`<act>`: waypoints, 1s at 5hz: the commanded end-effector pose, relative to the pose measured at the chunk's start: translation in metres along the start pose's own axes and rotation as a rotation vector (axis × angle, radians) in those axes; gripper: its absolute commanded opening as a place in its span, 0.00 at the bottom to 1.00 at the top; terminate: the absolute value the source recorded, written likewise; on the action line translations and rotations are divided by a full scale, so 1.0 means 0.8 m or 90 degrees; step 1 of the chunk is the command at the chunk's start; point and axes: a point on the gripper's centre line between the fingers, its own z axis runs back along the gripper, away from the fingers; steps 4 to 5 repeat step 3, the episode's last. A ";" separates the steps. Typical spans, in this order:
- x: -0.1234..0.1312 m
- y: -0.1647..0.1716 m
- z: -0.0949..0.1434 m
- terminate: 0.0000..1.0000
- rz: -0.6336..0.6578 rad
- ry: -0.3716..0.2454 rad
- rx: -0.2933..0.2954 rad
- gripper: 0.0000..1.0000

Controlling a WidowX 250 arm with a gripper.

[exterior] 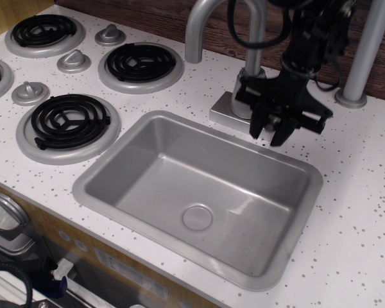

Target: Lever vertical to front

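One open claw [271,130] hangs before one faucet [247,83], above one sink [199,192].

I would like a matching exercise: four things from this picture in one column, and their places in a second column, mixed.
Things:
1. hand
2. drain
3. pole
4. burners

Places:
A. at the left, on the white counter
B. at the bottom of the sink
C. at the far right, by the wooden wall
D. in front of the faucet base, above the sink's back rim

Pairs: 1-D, 2-B, 3-C, 4-A
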 end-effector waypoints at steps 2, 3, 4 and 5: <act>0.028 0.001 0.023 0.00 -0.012 -0.055 -0.012 1.00; 0.029 0.005 0.046 1.00 -0.010 -0.046 0.017 1.00; 0.029 0.005 0.046 1.00 -0.010 -0.046 0.017 1.00; 0.029 0.005 0.046 1.00 -0.010 -0.046 0.017 1.00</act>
